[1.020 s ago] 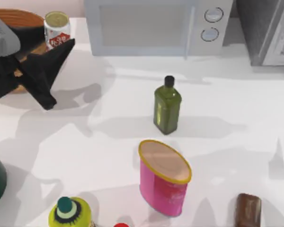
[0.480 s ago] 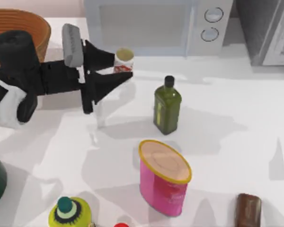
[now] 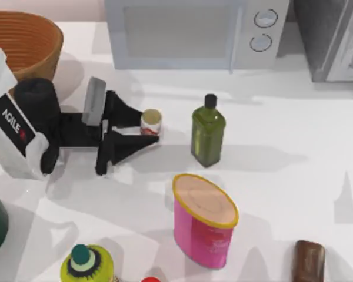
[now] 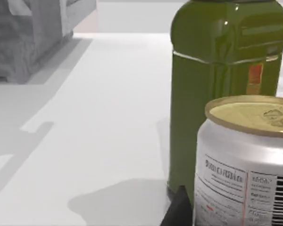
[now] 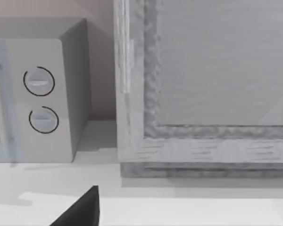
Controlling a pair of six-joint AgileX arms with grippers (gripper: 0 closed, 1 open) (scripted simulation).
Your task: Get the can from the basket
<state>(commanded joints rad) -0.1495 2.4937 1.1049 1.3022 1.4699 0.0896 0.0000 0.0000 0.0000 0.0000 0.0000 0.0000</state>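
Can (image 3: 150, 122) out of wicker basket (image 3: 42, 56), upright, between fingers of left gripper (image 3: 151, 127), low over white table (image 3: 282, 153), just left of green bottle (image 3: 207, 132). Fingers narrow, clamped on can sides. Basket well apart, at far left corner. Step judged: set-down of retrieved can. Next likely needs: lower to tabletop, spread fingers, back off without nudging bottle. Right gripper (image 5: 78, 209): state cannot tell, parked facing microwave (image 5: 35, 99).

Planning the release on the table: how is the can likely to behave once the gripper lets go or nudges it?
The can, upright between the left gripper fingers, looks short and squat, so it probably stands stably. Its smooth metal wall may slip. On its side it would likely roll, perhaps toward the green bottle.
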